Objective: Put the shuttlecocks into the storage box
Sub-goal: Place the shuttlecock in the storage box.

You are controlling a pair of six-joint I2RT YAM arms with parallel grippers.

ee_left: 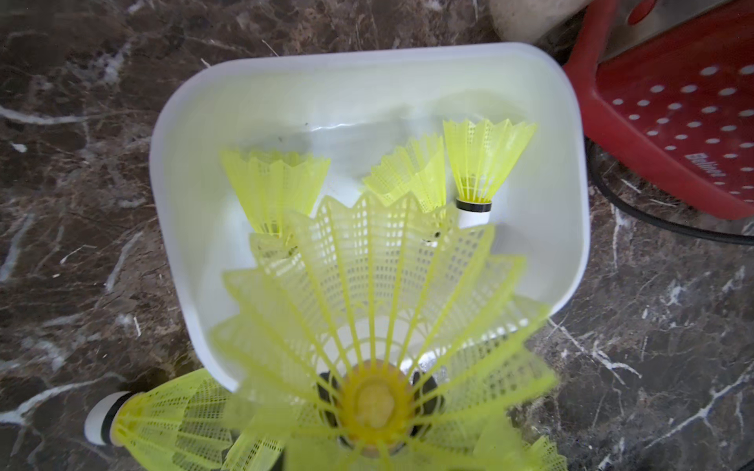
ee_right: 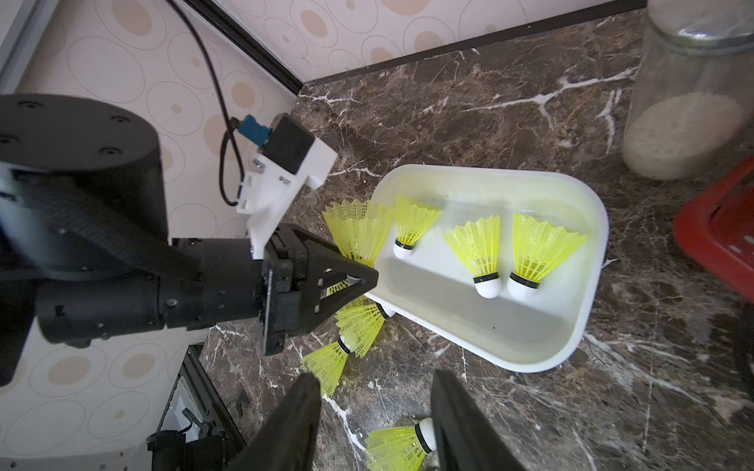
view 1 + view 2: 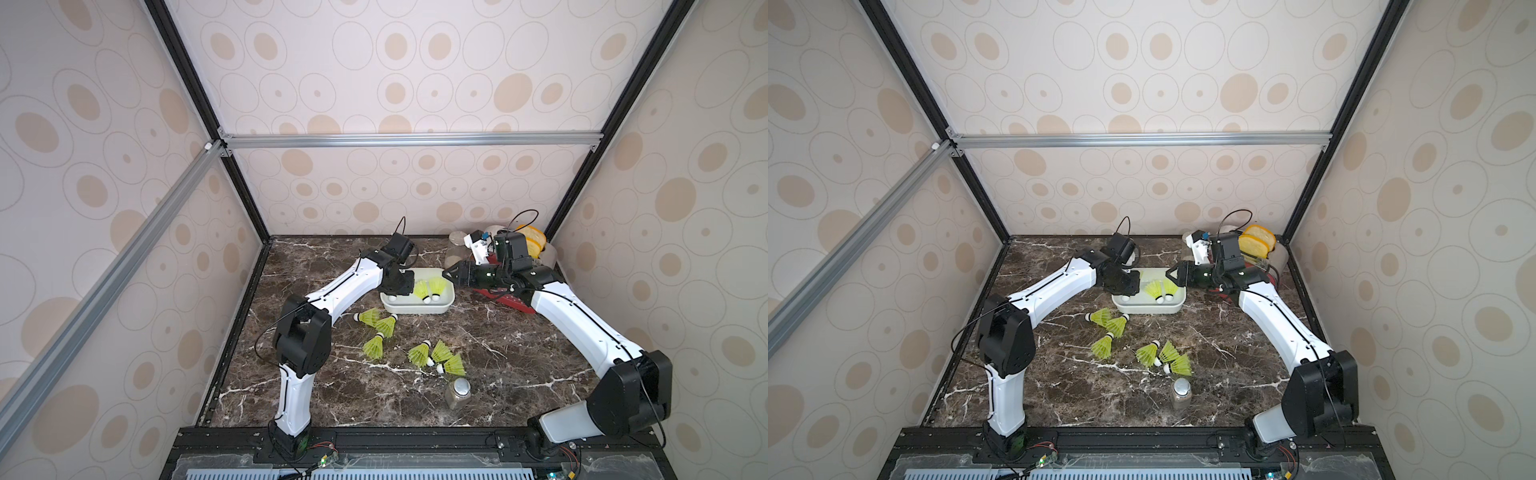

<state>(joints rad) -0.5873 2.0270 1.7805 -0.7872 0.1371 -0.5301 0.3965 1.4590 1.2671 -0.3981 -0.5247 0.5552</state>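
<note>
Overhead pair; wrists near storage box (image 1: 347, 93)

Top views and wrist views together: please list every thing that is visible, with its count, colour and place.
shuttlecocks: ten, neon yellow-green, white tips; six on the table, three in the storage box, one held.
storage box: one, white; far middle of the table.
toaster: one, red, white dots; far right corner.
bread slices: two, yellow-brown; above the toaster.
jars: at least two, clear; one near the front edge, another beside the toaster.
table: one, dark marble.
left claw: black, shut on a shuttlecock over the box.
right claw: black, open, empty, at the box's right end.
</note>
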